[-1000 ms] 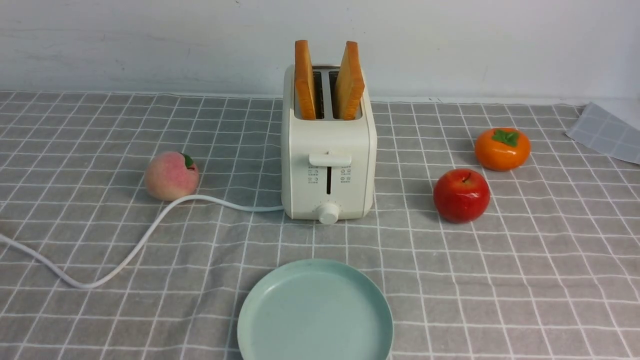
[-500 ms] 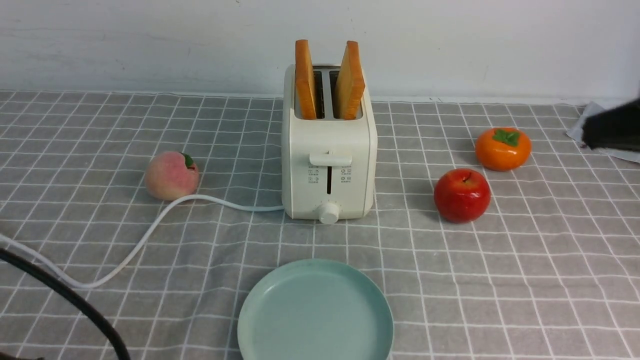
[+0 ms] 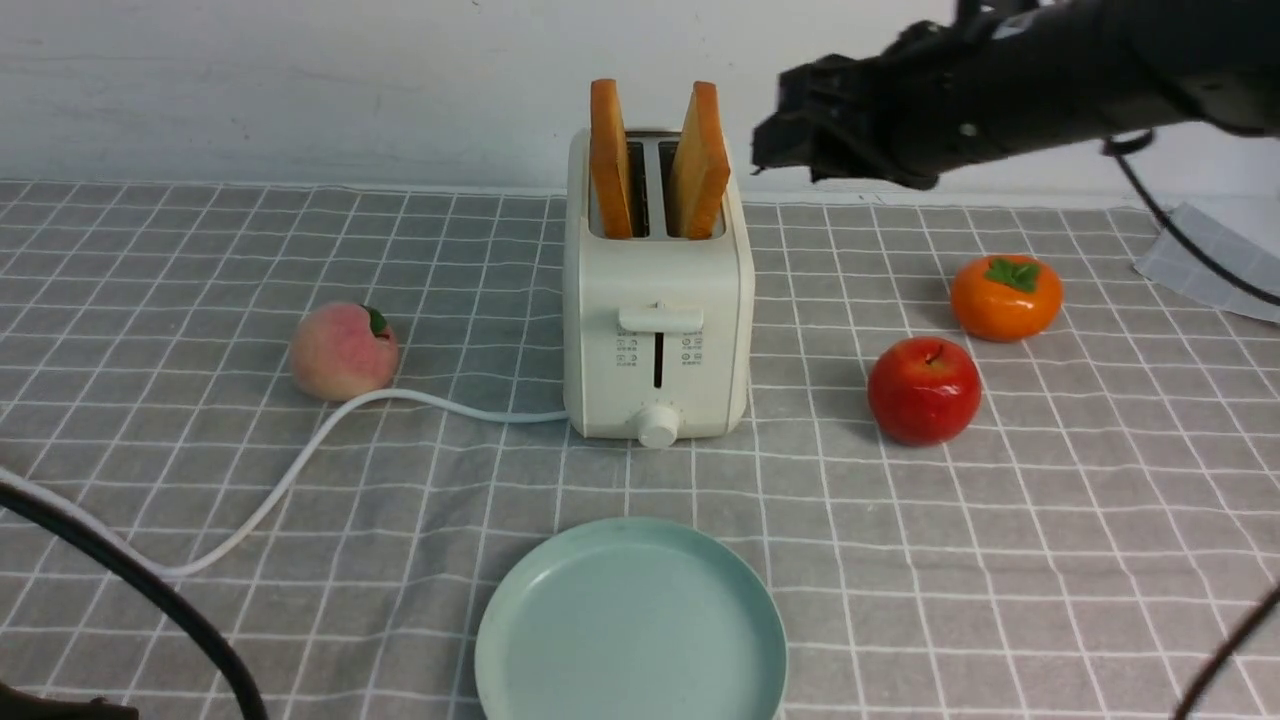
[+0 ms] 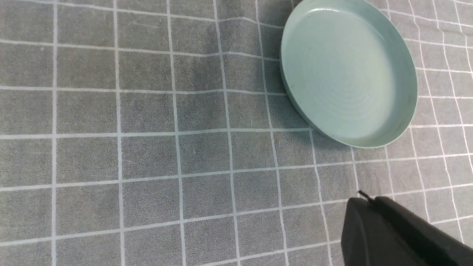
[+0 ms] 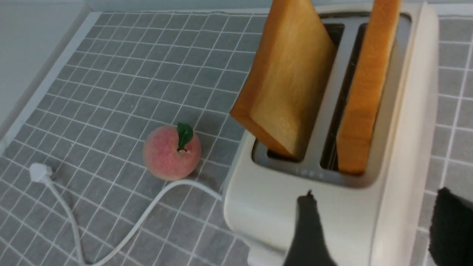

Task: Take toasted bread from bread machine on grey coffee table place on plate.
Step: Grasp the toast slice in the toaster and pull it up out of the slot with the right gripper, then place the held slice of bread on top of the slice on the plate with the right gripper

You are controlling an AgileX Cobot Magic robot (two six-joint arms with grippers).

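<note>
The cream bread machine (image 3: 655, 320) stands mid-table on the grey coffee table (image 3: 1050, 560). Two slices of toasted bread (image 3: 608, 160) (image 3: 700, 160) stick up from its slots and lean apart. The mint-green plate (image 3: 630, 620) lies bare in front of it. My right gripper (image 3: 785, 125) hovers at toast height, just right of the machine. In the right wrist view, the right gripper (image 5: 377, 207) is open over the toaster's near end (image 5: 332, 210), short of the slices (image 5: 292, 85) (image 5: 366, 92). My left gripper (image 4: 364, 199) is shut on nothing, well above the cloth beside the plate (image 4: 349, 70).
A peach (image 3: 343, 352) sits left of the toaster, touching its white cord (image 3: 280, 480), which ends in a plug (image 5: 37, 171). A red apple (image 3: 922, 390) and an orange persimmon (image 3: 1004, 296) lie to the right. A black cable (image 3: 150, 610) crosses the near left corner.
My right arm has swung in from the right edge to beside the toaster top, and its jaws have opened. The left arm's black cable has come into the near left corner.
</note>
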